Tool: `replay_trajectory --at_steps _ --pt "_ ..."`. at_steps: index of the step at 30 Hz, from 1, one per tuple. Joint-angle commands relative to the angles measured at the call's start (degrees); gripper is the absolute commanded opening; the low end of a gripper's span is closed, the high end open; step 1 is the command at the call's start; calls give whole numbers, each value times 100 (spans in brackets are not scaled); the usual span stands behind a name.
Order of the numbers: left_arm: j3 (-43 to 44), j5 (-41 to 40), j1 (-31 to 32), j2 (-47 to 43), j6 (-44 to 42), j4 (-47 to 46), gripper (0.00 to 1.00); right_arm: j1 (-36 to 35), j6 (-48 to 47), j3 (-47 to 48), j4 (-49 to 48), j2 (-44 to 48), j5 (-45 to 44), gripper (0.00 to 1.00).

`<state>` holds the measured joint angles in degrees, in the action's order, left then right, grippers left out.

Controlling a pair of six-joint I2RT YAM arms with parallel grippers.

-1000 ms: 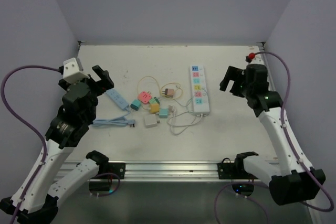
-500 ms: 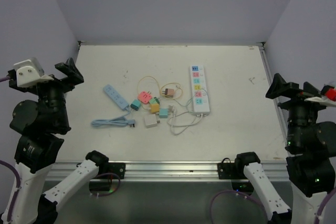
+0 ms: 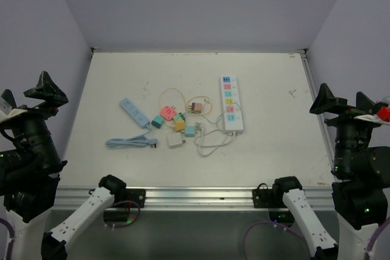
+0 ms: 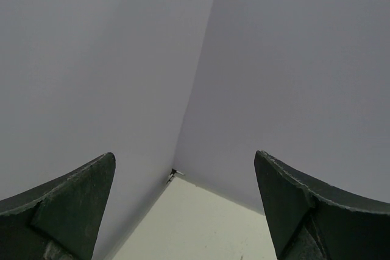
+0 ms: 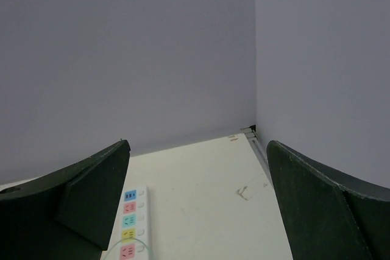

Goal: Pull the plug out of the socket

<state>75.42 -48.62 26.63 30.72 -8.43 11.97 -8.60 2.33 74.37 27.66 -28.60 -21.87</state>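
- left claw (image 3: 25,92): mine, released, jaws wide, nothing between them; raised off the bench's left edge, looking at the wall corner
- right claw (image 3: 343,92): mine, released, jaws wide, holding nothing; raised off the right edge, well apart from everything on the bench
- socket strip (image 3: 232,104): white with coloured outlets, flat on the bench (image 3: 274,144), right of centre, long side running away from me
- seated in the strip: too small to tell; my right wrist view shows a thin cord crossing the near outlets
- adapters (image 3: 173,123): small coloured cluster with thin cords, just left of the strip
- white cord (image 3: 210,145): looped at the strip's near end
- blue strip (image 3: 134,112): further left, angled, blue cord (image 3: 131,143) nearer me
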Motion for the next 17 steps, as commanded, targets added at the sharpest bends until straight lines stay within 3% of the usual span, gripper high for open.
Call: replay_trajectory --at_steps 1,17 --pt "-54 -244 -18 -13 -362 -467 100 8 -101 -107 -296 -190 183 99" --pt "-159 -297 -18 -31 -458 -810 99 8 -92 -159 -419 -322 447 99"
